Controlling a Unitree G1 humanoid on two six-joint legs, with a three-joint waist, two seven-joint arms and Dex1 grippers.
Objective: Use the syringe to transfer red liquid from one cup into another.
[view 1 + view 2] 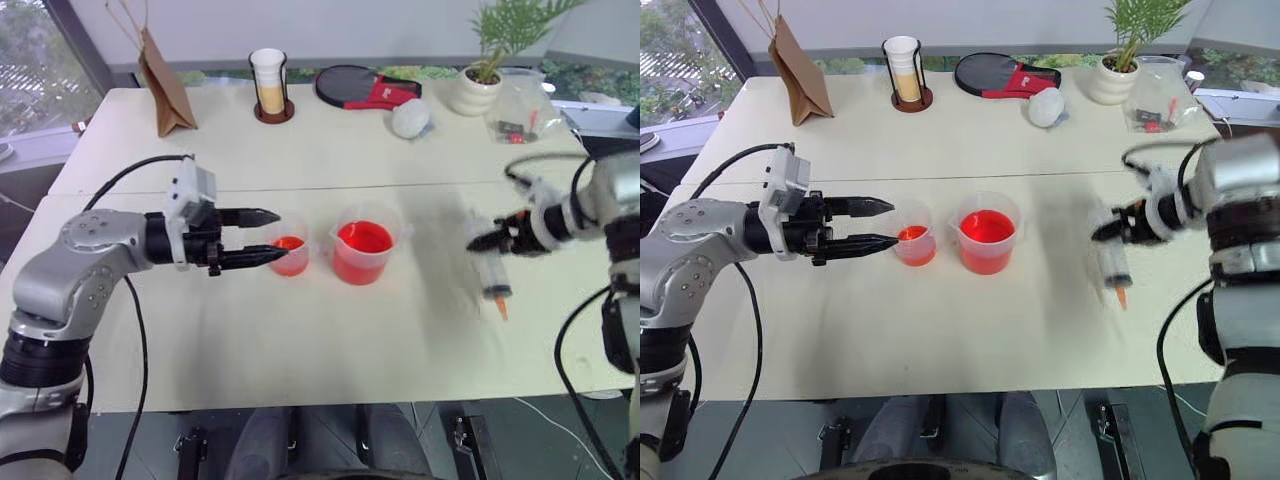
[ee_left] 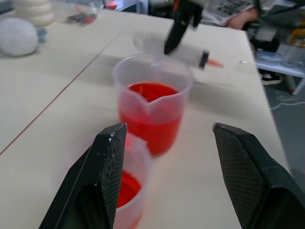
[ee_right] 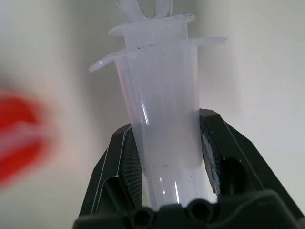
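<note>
Here's the right gripper (image 3: pixel 167 143) with its two black fingers (image 3: pixel 125 162) clamped on the clear barrel of the syringe (image 1: pixel 487 272), pads pressing it from both sides, the flange and plunger end sticking out beyond the fingertips in the right wrist view. From the head camera the syringe hangs off that gripper above the table (image 1: pixel 300 350), orange tip (image 1: pixel 501 306) pointing down and toward the robot, lifted clear of the surface, well to the right of both cups. Over to the left gripper (image 1: pixel 262 236): fingers spread wide, gripping nothing, levelled sideways toward the small cup (image 1: pixel 290 255). One fingertip (image 1: pixel 272 256) sits right at that cup's near rim, the other stands off behind it; whether it truly touches, I can't tell. The small cup is about half full of red liquid (image 2: pixel 123 188). Just beside it on the right stands the big beaker (image 1: pixel 362 245), pouring lip facing the small cup, filled well past halfway with red. Farther back on the table: a brown paper bag (image 1: pixel 165 85), a stack of paper cups in a holder (image 1: pixel 270 85), a table-tennis paddle (image 1: pixel 365 88) and a potted plant (image 1: pixel 480 75).
</note>
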